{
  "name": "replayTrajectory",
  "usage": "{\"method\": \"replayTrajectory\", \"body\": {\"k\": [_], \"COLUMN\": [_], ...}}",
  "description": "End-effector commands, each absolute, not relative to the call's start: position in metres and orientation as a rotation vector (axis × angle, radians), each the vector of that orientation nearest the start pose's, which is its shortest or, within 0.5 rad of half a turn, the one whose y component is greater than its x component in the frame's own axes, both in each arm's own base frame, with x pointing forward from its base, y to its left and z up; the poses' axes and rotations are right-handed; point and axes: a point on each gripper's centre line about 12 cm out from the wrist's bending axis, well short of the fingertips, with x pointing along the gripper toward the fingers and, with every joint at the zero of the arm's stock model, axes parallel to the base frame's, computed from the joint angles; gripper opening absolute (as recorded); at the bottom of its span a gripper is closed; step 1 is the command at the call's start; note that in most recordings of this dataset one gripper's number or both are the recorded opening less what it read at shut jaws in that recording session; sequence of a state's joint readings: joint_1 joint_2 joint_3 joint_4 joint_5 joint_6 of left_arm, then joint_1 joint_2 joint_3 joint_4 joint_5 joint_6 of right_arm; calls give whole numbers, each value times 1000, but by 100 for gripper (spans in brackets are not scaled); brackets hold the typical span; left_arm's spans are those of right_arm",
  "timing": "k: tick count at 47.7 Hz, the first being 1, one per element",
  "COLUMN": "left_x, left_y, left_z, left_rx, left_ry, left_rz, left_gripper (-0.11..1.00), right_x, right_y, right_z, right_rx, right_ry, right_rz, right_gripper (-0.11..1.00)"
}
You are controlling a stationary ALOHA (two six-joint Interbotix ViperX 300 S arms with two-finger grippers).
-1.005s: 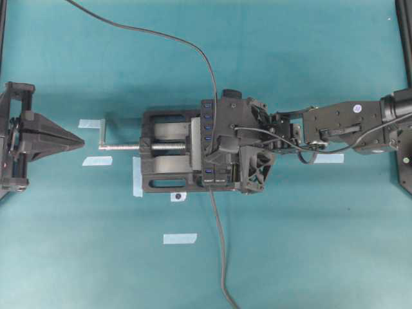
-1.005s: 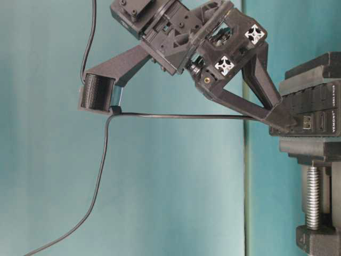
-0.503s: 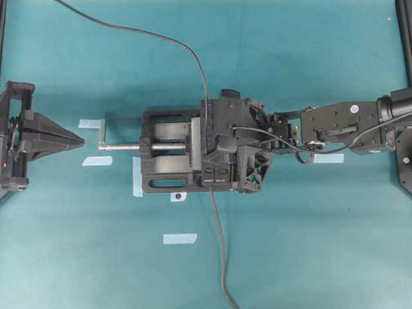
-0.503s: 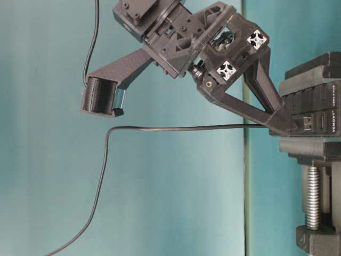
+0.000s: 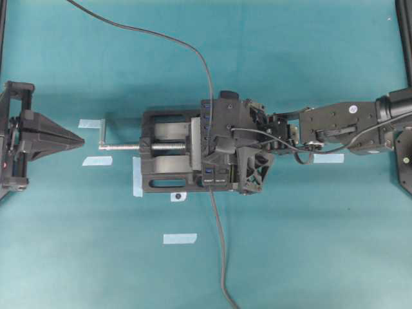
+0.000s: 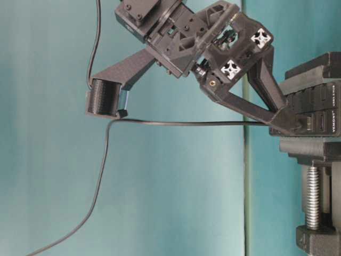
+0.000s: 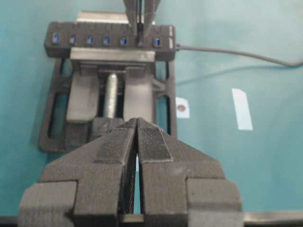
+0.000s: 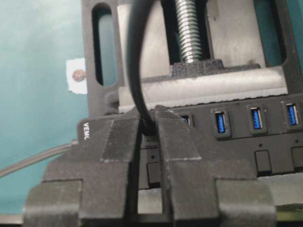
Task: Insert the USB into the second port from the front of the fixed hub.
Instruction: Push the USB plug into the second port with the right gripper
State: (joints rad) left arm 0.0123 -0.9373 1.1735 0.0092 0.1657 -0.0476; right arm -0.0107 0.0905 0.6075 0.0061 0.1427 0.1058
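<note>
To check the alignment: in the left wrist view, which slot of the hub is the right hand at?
The second slot from the end of the hub where its lead leaves. The right hand, holding the USB, hides it; the other six show blue.

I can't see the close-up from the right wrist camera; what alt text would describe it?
The right gripper, shut on the USB, presses it down at the fixed hub near its end. The plug's black cable arcs upward; three blue ports show to the right, with a vise behind.
</note>
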Motion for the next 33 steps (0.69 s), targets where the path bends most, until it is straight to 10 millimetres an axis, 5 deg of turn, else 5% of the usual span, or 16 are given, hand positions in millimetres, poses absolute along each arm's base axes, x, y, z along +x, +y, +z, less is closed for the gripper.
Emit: {"method": "replayTrajectory", "body": {"k": [1,33], "left_x": [196,196], "left_y": [3,3], "left_z": [240,240], "left_rx": [-43,-43], "left_ry": [388,388], "left_rz": [23,23], "left_gripper": [0,0], "right_x": [393,390], "right_y": [-3,-2], "right_z": [134,126], "right_rx": [108,106], "right_ry": [862,910], "right_rz": [-55,-55], "right_gripper": [8,6]}}
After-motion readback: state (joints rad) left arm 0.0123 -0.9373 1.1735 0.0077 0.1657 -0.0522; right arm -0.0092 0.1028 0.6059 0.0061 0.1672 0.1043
